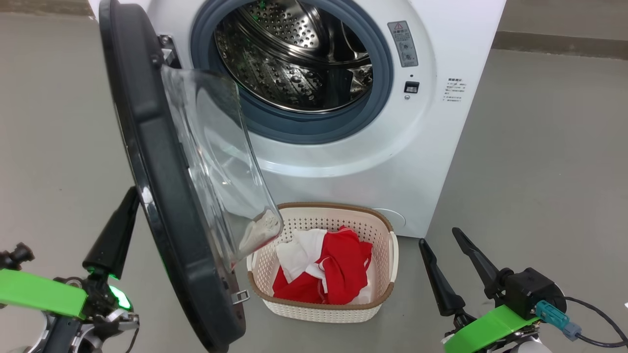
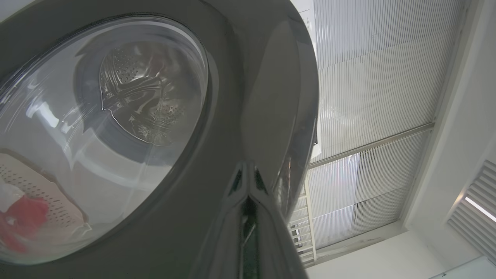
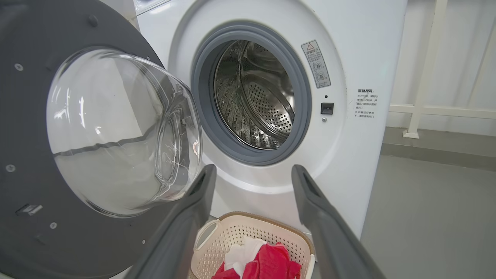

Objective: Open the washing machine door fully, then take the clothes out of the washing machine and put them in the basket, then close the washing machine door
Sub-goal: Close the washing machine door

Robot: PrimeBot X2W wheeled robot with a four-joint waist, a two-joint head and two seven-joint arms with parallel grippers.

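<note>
The white washing machine point(image 1: 441, 127) point(image 3: 364, 58) stands with its steel drum point(image 1: 294, 54) bare inside. The washing machine door point(image 1: 162, 196) point(image 3: 23, 116) hangs swung out toward me on the left, with the glass bowl facing the opening. On the floor under the opening sits the cream basket point(image 1: 333, 208) point(image 3: 217, 248), holding the red and white clothes point(image 1: 338, 269) point(image 3: 271, 263). My left gripper point(image 1: 131, 196) point(image 2: 246, 168) is shut, its tips against the door's black outer rim point(image 2: 252, 97). Low at the right of the basket, my right gripper point(image 1: 440, 239) point(image 3: 252, 170) is open and holds nothing.
Grey floor point(image 1: 539, 171) spreads to the right of the machine and to the left of the door. A skirting edge point(image 1: 559, 44) runs behind at the right. A white railing point(image 3: 422, 77) stands beyond the machine. A cable point(image 1: 588, 333) trails from my right wrist.
</note>
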